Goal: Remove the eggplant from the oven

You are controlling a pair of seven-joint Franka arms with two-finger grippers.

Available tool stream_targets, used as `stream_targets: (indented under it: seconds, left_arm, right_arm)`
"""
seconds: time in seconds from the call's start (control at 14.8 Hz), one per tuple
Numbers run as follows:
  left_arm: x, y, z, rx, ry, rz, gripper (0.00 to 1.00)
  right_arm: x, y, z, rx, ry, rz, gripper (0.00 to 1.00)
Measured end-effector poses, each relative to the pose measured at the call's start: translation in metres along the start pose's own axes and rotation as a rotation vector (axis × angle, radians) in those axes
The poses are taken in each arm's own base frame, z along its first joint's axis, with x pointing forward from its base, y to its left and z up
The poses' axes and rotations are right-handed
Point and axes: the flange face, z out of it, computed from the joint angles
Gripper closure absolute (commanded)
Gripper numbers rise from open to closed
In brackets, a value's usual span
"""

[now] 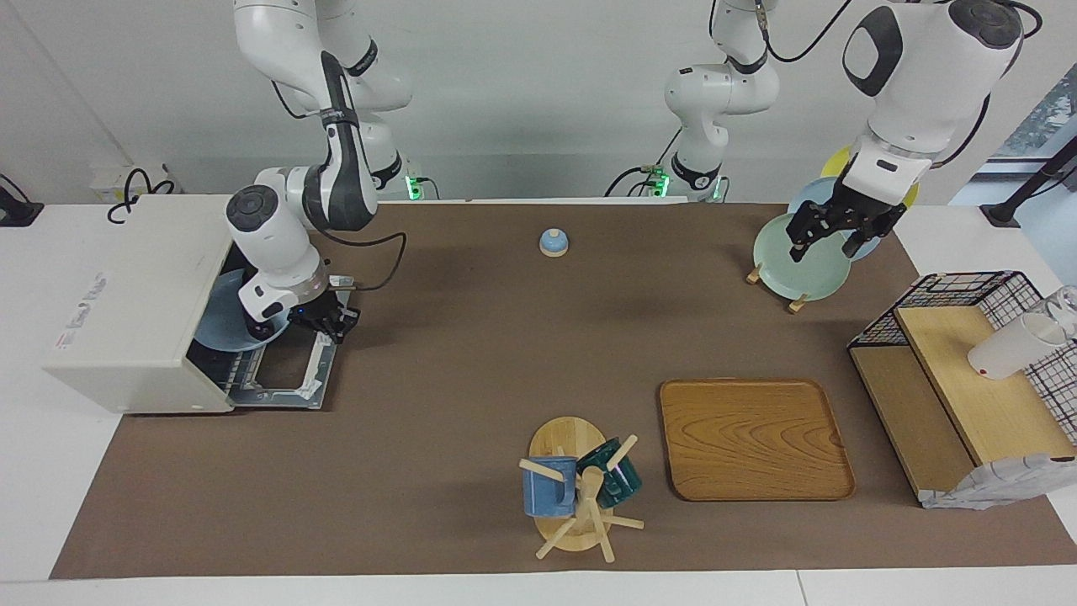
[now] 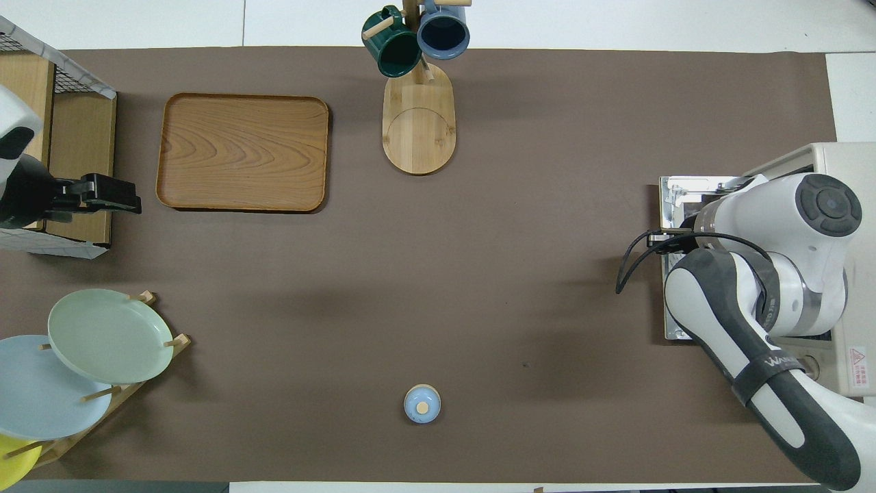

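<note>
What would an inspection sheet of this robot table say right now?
Surface: brown mat on a white table.
Job's things: oven, door down; blue plate inside; eggplant not seen.
Clutter: tray; mug tree with two mugs; plate rack; small blue lid; wire shelf with white cup.
Grippers: left pincer open, empty, high up near the plate rack; right pincer at the oven door's edge.
Cables: black loop by the right pincer; coil by the wall.
Surroundings: white wall.
</note>
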Motion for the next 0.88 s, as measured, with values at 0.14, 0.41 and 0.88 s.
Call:
stream_targets:
  seconds: [0.14, 0.41, 0.88]
  left_arm:
    - [0.000, 0.002, 0.007, -0.037, 0.019, -0.009, 0.00]
    - [0.003, 0.002, 0.023, -0.056, 0.061, -0.020, 0.00]
    - [0.002, 0.001, 0.020, -0.079, 0.069, -0.031, 0.00]
  right_arm:
    - [0.004, -0.014, -0.013, -0.031, -0.011, -0.053, 0.36]
    - [0.014, -0.021, -0.064, -0.130, -0.076, -0.118, 0.36]
    - [0.003, 0.027, -0.054, -0.153, -0.141, -0.054, 0.36]
